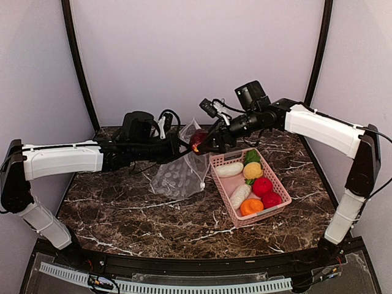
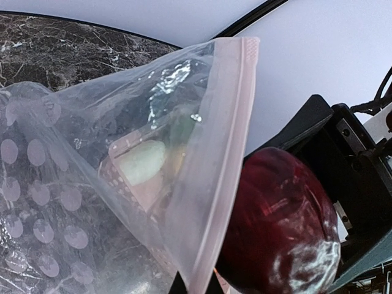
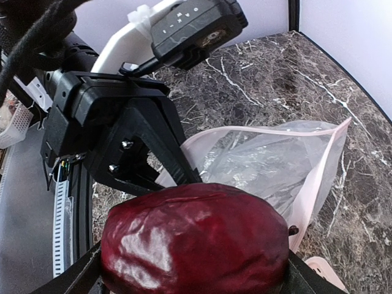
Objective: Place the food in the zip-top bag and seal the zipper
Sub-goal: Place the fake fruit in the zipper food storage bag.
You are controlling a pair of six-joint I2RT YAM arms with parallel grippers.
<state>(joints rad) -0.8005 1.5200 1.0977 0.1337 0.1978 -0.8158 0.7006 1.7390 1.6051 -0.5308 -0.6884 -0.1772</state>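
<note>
Apparently right hand (image 3: 191, 277) grips red food (image 3: 196, 236)

The clear, dotted zip-top bag (image 2: 73, 202) hangs over the marbled tabletop (image 2: 61, 49), its pale pink zipper (image 2: 228, 153) just beside a glossy dark red food piece (image 2: 282, 233).

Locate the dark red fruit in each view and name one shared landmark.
Top external: dark red fruit at centre, by the top of the bag.
Left wrist: fruit lower right, beside the bag's zip edge.
Right wrist: fruit bottom centre, filling the foreground.
Shared landmark: the bag, in all three.
</note>
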